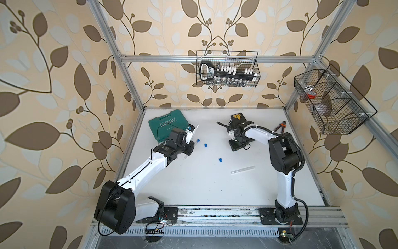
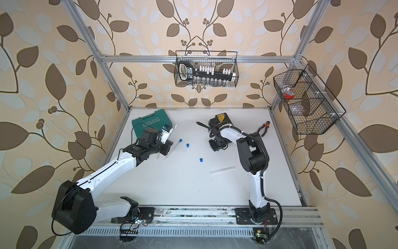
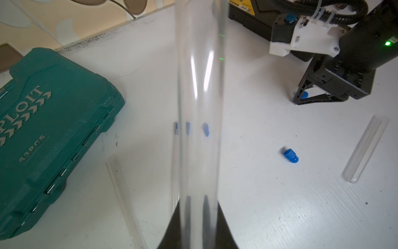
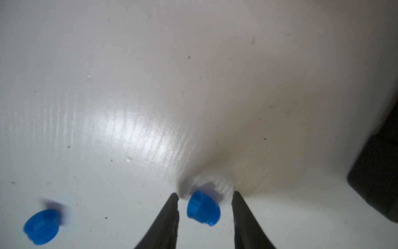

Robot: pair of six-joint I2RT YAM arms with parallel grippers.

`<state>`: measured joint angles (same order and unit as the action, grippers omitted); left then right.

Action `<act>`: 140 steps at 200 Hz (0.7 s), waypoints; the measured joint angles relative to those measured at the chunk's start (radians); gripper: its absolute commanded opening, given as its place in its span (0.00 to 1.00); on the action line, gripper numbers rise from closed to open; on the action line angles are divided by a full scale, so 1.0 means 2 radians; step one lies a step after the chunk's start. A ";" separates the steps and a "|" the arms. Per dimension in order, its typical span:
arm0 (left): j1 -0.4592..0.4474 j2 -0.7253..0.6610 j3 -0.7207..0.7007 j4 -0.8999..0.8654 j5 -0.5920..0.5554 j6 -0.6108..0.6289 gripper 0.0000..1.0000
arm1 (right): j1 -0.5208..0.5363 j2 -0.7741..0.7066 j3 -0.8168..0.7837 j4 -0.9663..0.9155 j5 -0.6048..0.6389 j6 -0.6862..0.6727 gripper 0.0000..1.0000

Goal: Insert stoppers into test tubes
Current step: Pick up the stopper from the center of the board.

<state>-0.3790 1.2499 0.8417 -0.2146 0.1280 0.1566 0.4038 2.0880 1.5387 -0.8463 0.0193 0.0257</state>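
The left fingers are clamped on an empty test tube jutting past their tips; just beside them a second tube lies on the tabletop with a blue stopper in its mouth. The right fingers stand parted, holding nothing, a loose stopper lying between their tips.

You can read EXPLOIT in raised letters on the green tool case, a row of arrowheads beneath it, 53PCS lower on the same lid in the left wrist view, yellow label on the black box too small for you to read.
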 measured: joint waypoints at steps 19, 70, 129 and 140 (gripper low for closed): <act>0.000 0.000 0.000 0.000 0.000 0.000 0.00 | 0.002 0.000 0.000 -0.007 0.005 -0.006 0.38; 0.000 0.000 0.000 0.000 0.001 0.000 0.00 | 0.009 0.000 0.001 -0.022 0.014 -0.014 0.32; 0.000 0.000 0.000 -0.001 0.002 0.000 0.00 | 0.011 0.007 0.010 -0.027 0.026 -0.014 0.27; 0.000 0.000 0.000 -0.002 0.002 0.000 0.00 | 0.011 0.008 0.010 -0.028 0.027 -0.013 0.26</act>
<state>-0.3790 1.2495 0.8425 -0.2180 0.1314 0.1562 0.4259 2.1036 1.5589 -0.9020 0.0723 -0.0010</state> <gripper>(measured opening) 0.155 0.269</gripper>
